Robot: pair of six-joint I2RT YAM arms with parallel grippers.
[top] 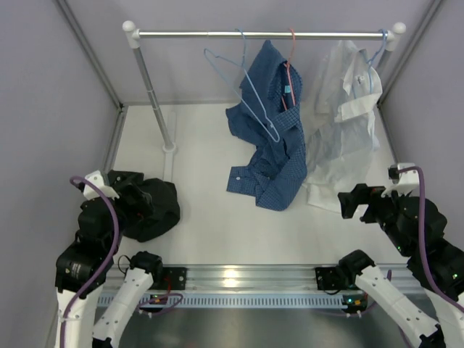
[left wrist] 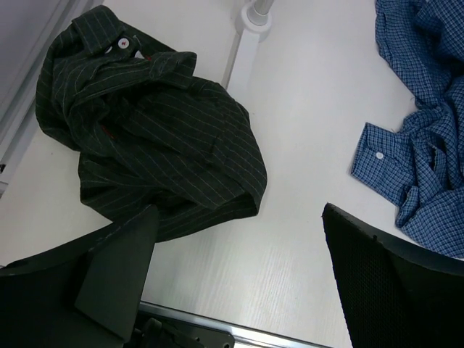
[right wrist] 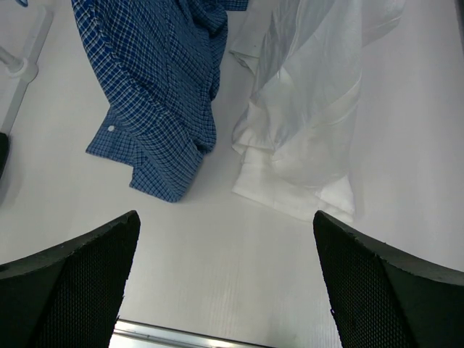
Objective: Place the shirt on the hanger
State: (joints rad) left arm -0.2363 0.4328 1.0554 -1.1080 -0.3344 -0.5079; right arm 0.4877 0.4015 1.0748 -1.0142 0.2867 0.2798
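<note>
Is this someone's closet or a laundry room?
Likely a robot test booth, not a home: bare grey walls box in a white table with a clothes rail, left arm and right arm bolted on.

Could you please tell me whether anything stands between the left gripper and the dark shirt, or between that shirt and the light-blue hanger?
Nothing visible separates the open left gripper from the shirt. Toward the hanger, the rack's post stands beside the path, and the blue checked shirt hangs just behind it.
</note>
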